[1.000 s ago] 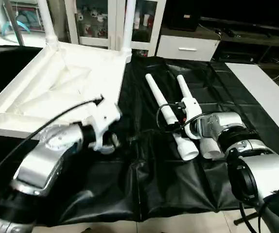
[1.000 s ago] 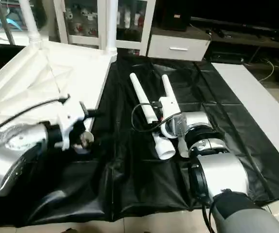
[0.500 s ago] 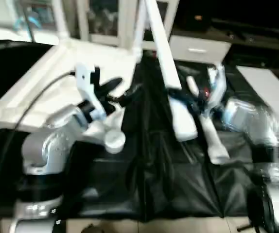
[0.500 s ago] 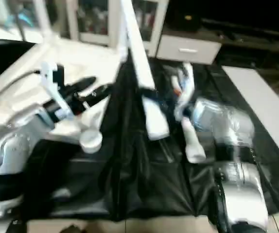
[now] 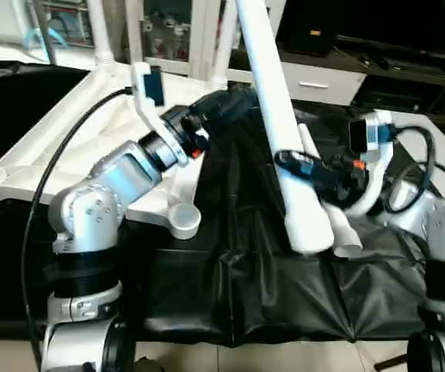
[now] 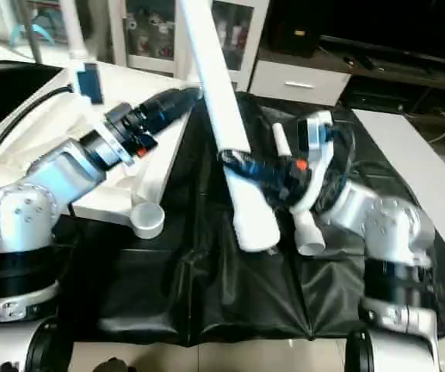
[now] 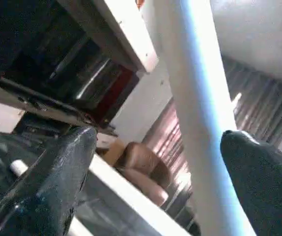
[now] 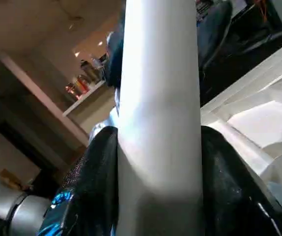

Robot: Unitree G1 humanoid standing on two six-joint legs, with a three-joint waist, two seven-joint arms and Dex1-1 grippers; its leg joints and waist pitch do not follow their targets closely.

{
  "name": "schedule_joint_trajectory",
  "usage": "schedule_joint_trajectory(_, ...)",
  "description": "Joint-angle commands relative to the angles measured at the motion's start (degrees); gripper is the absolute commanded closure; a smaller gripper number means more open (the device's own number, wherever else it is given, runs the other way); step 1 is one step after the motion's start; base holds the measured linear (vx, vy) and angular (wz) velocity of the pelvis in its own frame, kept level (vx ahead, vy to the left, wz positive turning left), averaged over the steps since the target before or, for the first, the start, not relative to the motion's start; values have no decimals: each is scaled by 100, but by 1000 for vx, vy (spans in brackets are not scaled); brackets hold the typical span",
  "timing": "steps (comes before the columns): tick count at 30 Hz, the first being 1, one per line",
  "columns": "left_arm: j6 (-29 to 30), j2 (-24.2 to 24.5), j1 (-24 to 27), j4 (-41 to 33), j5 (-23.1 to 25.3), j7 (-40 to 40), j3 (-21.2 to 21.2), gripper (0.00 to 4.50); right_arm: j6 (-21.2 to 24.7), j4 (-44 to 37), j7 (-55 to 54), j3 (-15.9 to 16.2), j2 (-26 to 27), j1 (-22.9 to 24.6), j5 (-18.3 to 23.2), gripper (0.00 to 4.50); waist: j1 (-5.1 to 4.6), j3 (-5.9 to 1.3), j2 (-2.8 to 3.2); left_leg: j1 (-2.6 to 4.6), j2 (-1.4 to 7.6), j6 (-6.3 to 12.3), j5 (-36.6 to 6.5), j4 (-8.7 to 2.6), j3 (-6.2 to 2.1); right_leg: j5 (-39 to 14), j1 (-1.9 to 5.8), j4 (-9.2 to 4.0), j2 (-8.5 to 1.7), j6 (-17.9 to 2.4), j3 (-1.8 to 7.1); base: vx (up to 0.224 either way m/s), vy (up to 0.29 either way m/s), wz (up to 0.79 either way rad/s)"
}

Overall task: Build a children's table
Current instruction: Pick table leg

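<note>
While the raised leg [image 5: 277, 116] slants over the cloth, steeply tilted, wide open end low: here is the picture;

Tabletop [image 5: 75, 147]: white plastic, square, upside down on the black-draped work table [image 5: 253, 279]; ribs showing; round corner socket [image 5: 182, 221] at the near corner, beside the left forearm.

Raised leg: long, white, round, tapered; thick end just right of the tabletop's near corner, thin end running up out of sight.

Right gripper [image 5: 304, 164]: black fingers closed around the raised leg's lower part; in the right wrist view a finger [image 8: 94, 182] presses each side of the white tube.

Left gripper [image 5: 226, 105]: spread wide, reaching from over the tabletop toward the raised leg; in the left wrist view the leg passes between the two fingers [image 7: 57, 172] with a gap on the left side only, nothing gripped.

Legs, counted: four; two standing upright in the tabletop's far sockets [image 5: 98, 35] [image 5: 224, 46]; one raised; one lying on the cloth [image 6: 296, 201], right of the tabletop, partly hidden behind the right gripper.

Tabletops: one; grippers: two.
</note>
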Motion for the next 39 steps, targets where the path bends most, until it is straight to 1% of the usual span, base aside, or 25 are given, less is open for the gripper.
schedule_joint_trajectory(1,129,-79,-113,16,-146,85,-28,0,79,-240,-65,-196,-43,-9,147,269,3,-355,51,87,169,-226,-442,-439,-36,-569,254,-466,-390,-1096,172,0,0,0)
schedule_joint_trajectory(2,134,-81,-118,18,-175,95,-20,0,86,-257,-77,-197,-36,-6,148,269,-2,-353,52,85,170,-228,-472,-441,-37,-625,256,-469,-392,-1083,174,0,0,0)
schedule_joint_trajectory(4,189,-110,-127,-4,-271,142,7,0,56,-392,-135,-103,-23,31,97,269,-3,-346,93,90,174,-261,-529,-448,-46,-742,250,-481,-400,-1016,179,0,0,0)
schedule_joint_trajectory(5,225,-132,-131,-16,-330,170,30,0,50,-455,-167,-64,-21,47,96,269,-6,-343,79,88,173,-286,-553,-451,-44,-764,252,-493,-399,-1002,180,0,0,0)
schedule_joint_trajectory(8,287,-152,-135,-54,-406,219,34,0,36,-545,-239,-19,-28,84,154,269,-8,-343,90,96,173,-305,-566,-458,-46,-766,249,-497,-391,-962,179,0,0,0)
schedule_joint_trajectory(10,346,-184,-125,-71,-423,288,-8,0,-120,-666,-361,133,-67,163,10,269,-8,-348,120,95,178,-337,-553,-467,-52,-666,256,-499,-393,-949,175,0,0,0)
schedule_joint_trajectory(13,239,-188,-153,36,-185,468,-98,0,-957,-977,-814,684,-89,299,-960,269,-27,-345,117,93,178,-414,-411,-477,-53,-451,255,-494,-384,-855,175,0,0,0)
schedule_joint_trajectory(14,198,-193,-184,91,-134,559,-77,0,-1360,-1005,-1086,845,-30,294,-1380,269,-26,-351,108,88,181,-425,-401,-480,-57,-431,261,-484,-391,-847,171,0,0,0)
schedule_joint_trajectory(15,143,-178,-210,133,-47,635,-81,0,-1714,-1114,-1217,1128,-76,320,-1783,269,-35,-337,96,81,164,-449,-427,-484,-48,-510,255,-501,-380,-788,174,0,0,0)
schedule_joint_trajectory(16,110,-165,-227,158,8,680,-86,0,-1928,-1190,-1287,1317,-115,338,-2031,269,-35,-337,96,81,164,-449,-427,-484,-48,-510,255,-501,-380,-788,174,0,0,0)
schedule_joint_trajectory(17,23,-134,-247,272,127,760,-103,0,-1951,-1391,-1457,1479,12,392,-2091,269,-37,-330,89,88,164,-410,-406,-493,-48,-471,263,-502,-376,-744,185,0,0,0)
schedule_joint_trajectory(20,-126,-111,-262,445,339,920,-128,0,-2210,-1525,-1652,1724,110,463,-2342,269,-52,-351,99,96,165,-299,-246,-489,-49,-107,274,-467,-355,-764,183,0,0,0)
schedule_joint_trajectory(21,-239,-123,-283,582,450,1072,-95,0,-2562,-1580,-1889,1995,166,513,-2706,269,-49,-357,101,97,170,-283,-105,-479,-52,186,272,-445,-359,-805,177,0,0,0)
schedule_joint_trajectory(23,-263,-128,-288,606,468,1110,-81,0,-2608,-1593,-1981,2028,212,526,-2754,269,-62,-365,109,104,160,-268,-9,-476,-46,429,284,-418,-348,-881,175,0,0,0)
schedule_joint_trajectory(25,-480,-171,-343,778,656,1397,17,0,-3503,-1479,-2554,2664,108,515,-3868,269,-74,-355,121,103,152,-332,12,-474,-39,537,284,-422,-344,-903,173,0,0,0)
schedule_joint_trajectory(26,-545,-184,-358,812,700,1459,42,0,-3793,-1391,-2797,2901,38,489,-4311,269,-67,-355,125,102,160,-381,11,-477,-50,507,288,-422,-352,-879,170,0,0,0)
schedule_joint_trajectory(27,-580,-204,-365,817,709,1517,78,0,-3976,-1348,-2956,3042,8,495,-4596,269,-78,-349,116,99,154,-432,12,-480,-46,473,290,-433,-345,-841,170,0,0,0)
schedule_joint_trajectory(28,-615,-212,-387,840,707,1562,124,0,-4040,-1284,-3238,3130,45,477,-4840,269,-93,-339,133,99,142,-498,-104,-489,-39,392,299,-439,-345,-806,180,0,0,0)
schedule_joint_trajectory(30,-687,-216,-427,891,728,1668,198,0,-4073,-1206,-3650,3202,158,462,-5090,269,-109,-333,161,116,141,-559,-369,-504,-47,180,278,-438,-334,-743,184,0,0,0)
schedule_joint_trajectory(31,-700,-217,-432,899,738,1687,207,18,-4081,-1197,-3695,3208,175,462,-5113,269,-123,-330,148,111,138,-551,-434,-506,-44,157,278,-445,-327,-730,185,0,0,0)
schedule_joint_trajectory(32,-746,-237,-449,922,725,1741,249,29,-4150,-1170,-3953,3283,205,464,-5339,269,-125,-323,177,112,142,-551,-530,-514,-54,120,272,-442,-330,-704,185,0,0,0)
schedule_joint_trajectory(34,-761,-250,-455,928,702,1750,268,36,-4190,-1161,-4085,3332,201,465,-5476,269,-146,-324,160,103,143,-548,-536,-512,-57,187,279,-434,-330,-680,185,0,0,0)
schedule_joint_trajectory(36,-811,-276,-475,953,661,1766,295,52,-4433,-1066,-4353,3498,250,494,-5850,269,-168,-323,183,93,135,-549,-492,-505,-56,299,277,-426,-328,-670,186,0,0,0)
schedule_joint_trajectory(38,-838,-290,-483,960,664,1778,306,79,-4514,-1039,-4367,3544,255,498,-5938,269,-185,-321,173,95,128,-501,-501,-496,-47,383,284,-422,-316,-688,191,0,0,0)
schedule_joint_trajectory(39,-865,-318,-491,967,634,1778,325,78,-4622,-1005,-4402,3586,273,507,-6040,269,-182,-320,183,95,129,-469,-494,-492,-46,430,285,-418,-318,-709,193,0,0,0)
